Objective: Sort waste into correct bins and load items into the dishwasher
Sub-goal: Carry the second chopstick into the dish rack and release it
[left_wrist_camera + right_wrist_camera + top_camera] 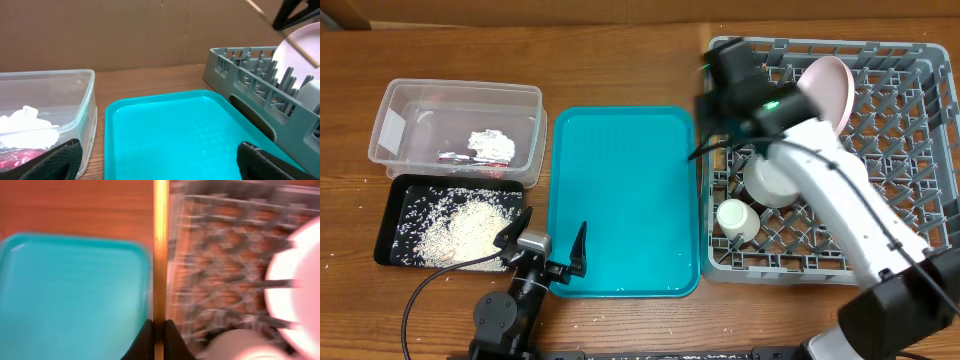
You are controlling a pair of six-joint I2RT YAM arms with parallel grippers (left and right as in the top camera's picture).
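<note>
My right gripper is shut on a wooden chopstick and holds it over the left edge of the grey dish rack; in the overhead view this gripper is blurred. The rack holds an upright light pink plate, a white bowl and a small white cup. My left gripper is open and empty over the teal tray's front left corner. The clear tub holds the red and white wrapper scrap. Rice lies in the black tray.
The teal tray lies between the bins and the rack, with nothing on it. The left wrist view shows the tub, the tray and the rack's wall. A black cable runs by the table's front edge.
</note>
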